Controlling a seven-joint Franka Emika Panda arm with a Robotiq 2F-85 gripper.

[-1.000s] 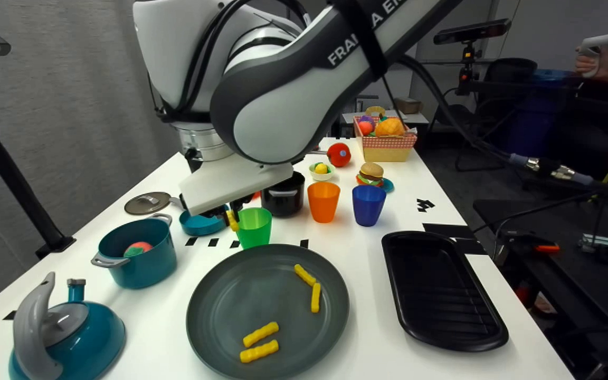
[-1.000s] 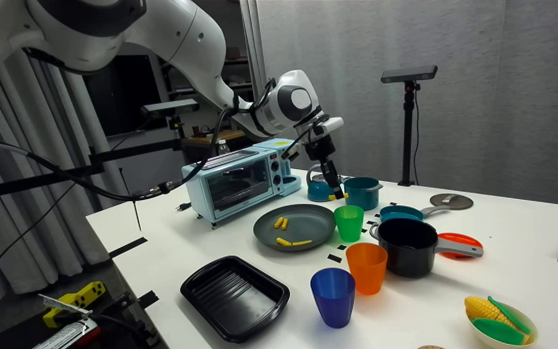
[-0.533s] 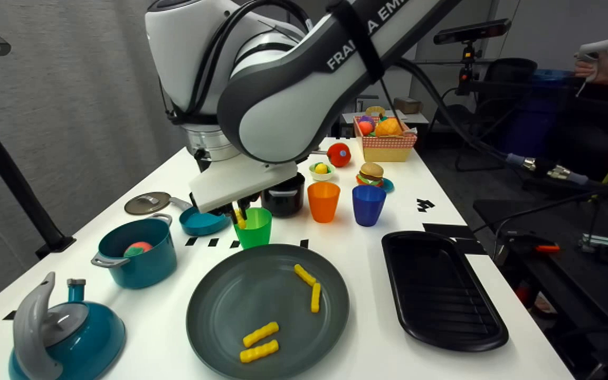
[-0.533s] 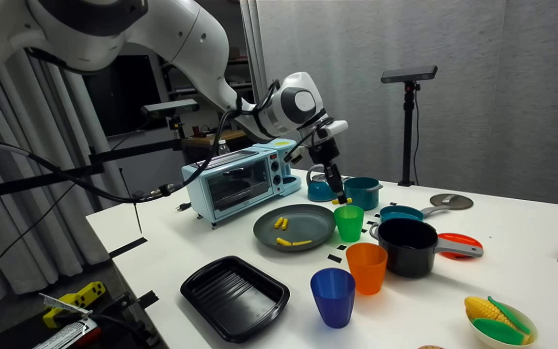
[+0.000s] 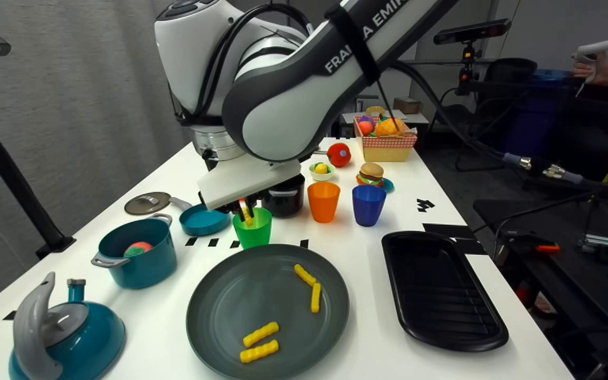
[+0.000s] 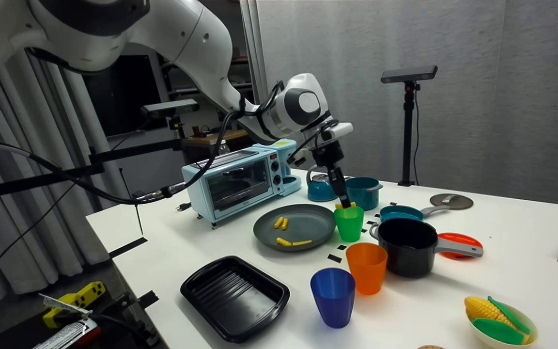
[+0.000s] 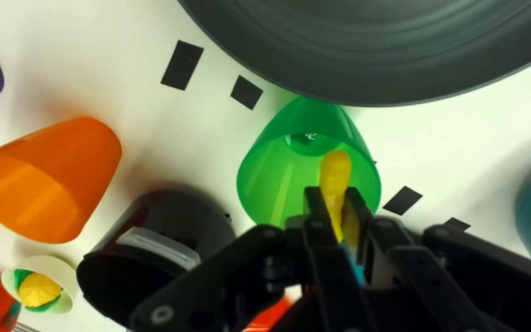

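- The gripper (image 7: pixel 334 200) has its two fingers drawn together, pinching a yellow stick (image 7: pixel 335 171) between them; the stick's free end pokes out past the fingertips.
- This yellow stick is at the mouth of the green cup (image 6: pixel 349 227); how far its tip dips below the rim cannot be told.
- The green cup stands upright on the white table (image 6: pixel 177 242), just beside a large dark grey plate (image 5: pixel 277 295); whether the two touch is unclear.
- On the plate lie four more yellow sticks (image 5: pixel 259 351), two side by side and two nearly meeting at an angle.
- Near the green cup stands a black pot (image 6: pixel 407 257) with a grey handle; a red disc (image 6: pixel 463 237) shows behind that handle in an exterior view.
- An orange cup (image 6: pixel 367 271) stands upright next to the black pot, with a blue cup (image 6: pixel 333 298) upright beside it.
- A teal pot (image 5: pixel 151 266) holds a red-and-green item (image 5: pixel 139 248); near it are a small teal pan (image 5: pixel 205 221) and a round lid (image 5: pixel 147 203).
- A teal kettle (image 5: pixel 85 343) and a pale blue toaster oven (image 6: pixel 240 182) are farther off.
- A black tray (image 6: pixel 235 298) lies well apart from the cup.
- Farther along are a toy hamburger (image 5: pixel 371 173) and a basket (image 5: pixel 387 154) of toy produce.
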